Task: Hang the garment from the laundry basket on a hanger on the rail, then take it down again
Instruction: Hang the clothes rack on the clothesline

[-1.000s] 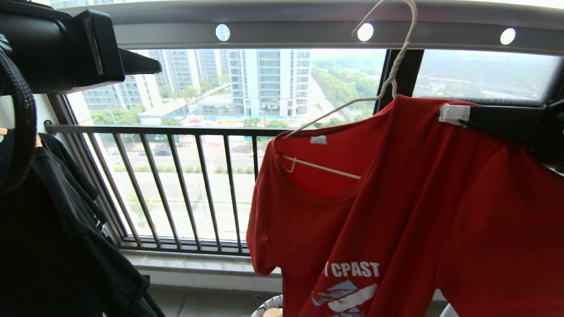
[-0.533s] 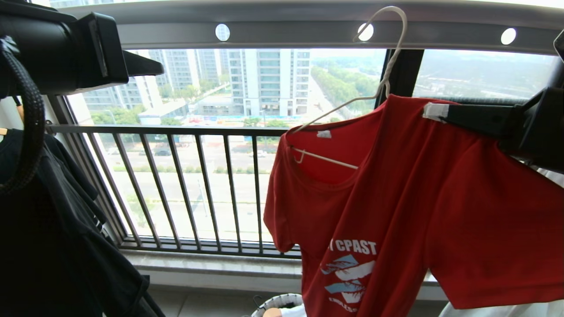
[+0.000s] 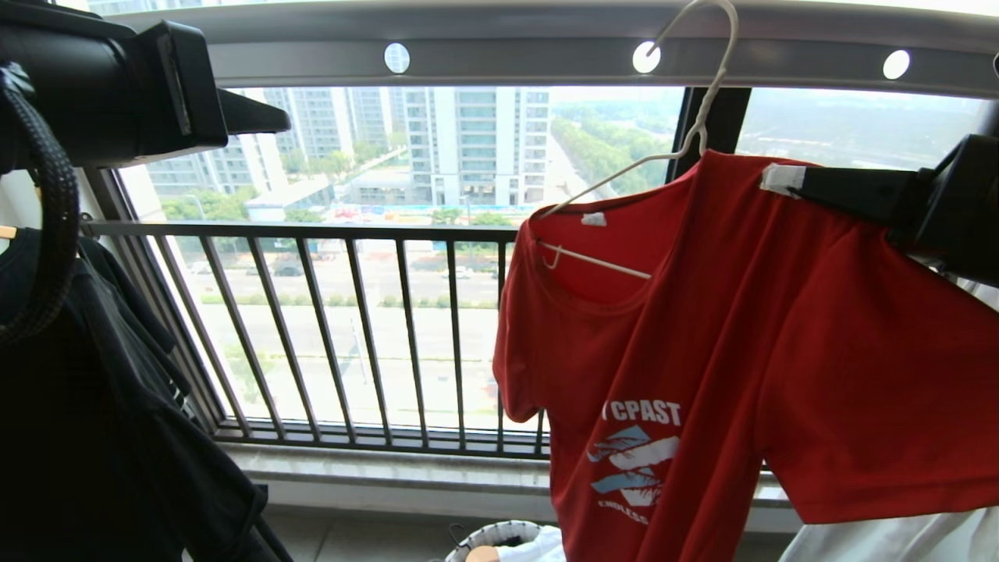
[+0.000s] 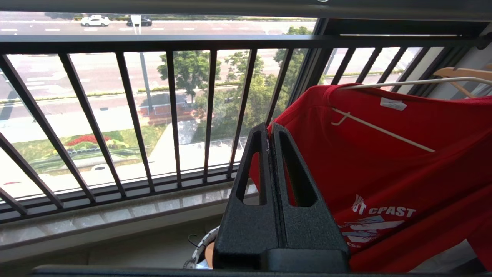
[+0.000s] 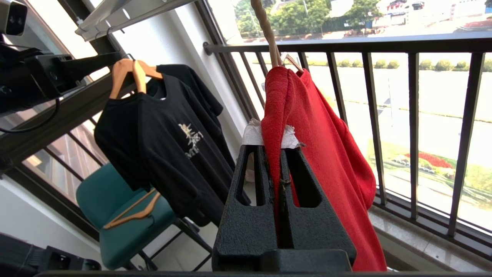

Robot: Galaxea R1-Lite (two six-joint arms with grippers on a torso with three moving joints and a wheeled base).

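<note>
While the red T-shirt [image 3: 749, 367] is draped on the cream-white wire hanger [image 3: 687, 125], its right shoulder is pinched between the closed fingers of the right gripper [image 3: 788, 181], which reaches in from the right edge of the head view. In the right wrist view the red fabric is seen clamped in the narrow slit between the two black fingers [image 5: 250, 181], with a scrap of white tape at their tips. The hanger's curved hook is seen up at the grey perforated rail [image 3: 507, 47], in front of one of its round holes; whether the hook actually bears on the rail cannot be told. One thin arm of the hanger slopes down into the shirt's neckline, and a notch hook and the lower wire are visible inside the collar. White lettering and a light-blue-and-white print are shown on the shirt's front, which hangs in folds before the dark barred window railing [image 3: 328, 328].

The left gripper [image 4: 269, 132] is held pressed shut on nothing, raised at the upper left of the head view, apart from the shirt. A black shirt [image 3: 101, 406] is hung at the left on a wooden hanger [image 5: 132, 75]. The woven rim of the laundry basket [image 3: 488, 537] is visible on the floor below the red shirt, with pale cloth inside. A teal chair [image 5: 119, 215] carrying another wooden hanger is seen in the right wrist view.
</note>
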